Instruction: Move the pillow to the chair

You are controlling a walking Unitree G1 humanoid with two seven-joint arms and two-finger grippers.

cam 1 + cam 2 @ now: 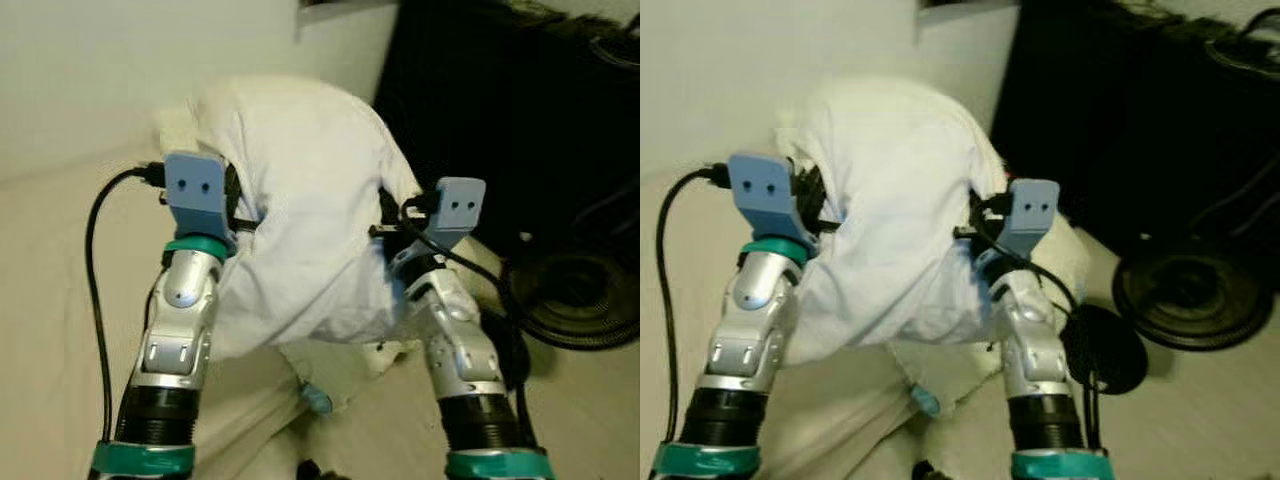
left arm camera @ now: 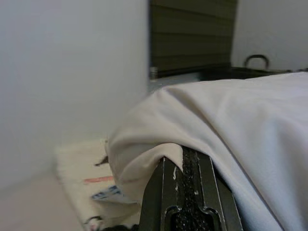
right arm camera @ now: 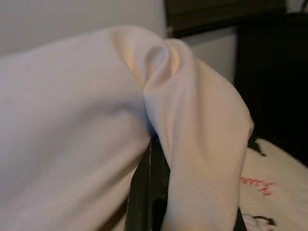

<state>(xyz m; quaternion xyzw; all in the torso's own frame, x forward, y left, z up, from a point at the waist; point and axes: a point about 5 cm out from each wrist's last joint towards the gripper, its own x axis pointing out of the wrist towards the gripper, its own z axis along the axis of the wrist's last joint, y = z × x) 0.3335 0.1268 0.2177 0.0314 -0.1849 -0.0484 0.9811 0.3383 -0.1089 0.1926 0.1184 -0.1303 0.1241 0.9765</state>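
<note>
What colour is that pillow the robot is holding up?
The pillow is plain white, clearest in the left eye view.

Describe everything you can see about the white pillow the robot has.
The pillow is white, soft and bulky in a smooth, wrinkled fabric case. It is lifted clear of the pale bed and held by both arms: the left end effector grips its left side, the right end effector its right. It bulges upward between them and sags below. The wrist views show cloth draped over a black finger of each.

A home bedroom: cream bed (image 1: 60,300), pale wall (image 1: 100,70), dark furniture (image 1: 500,110) alongside.
</note>
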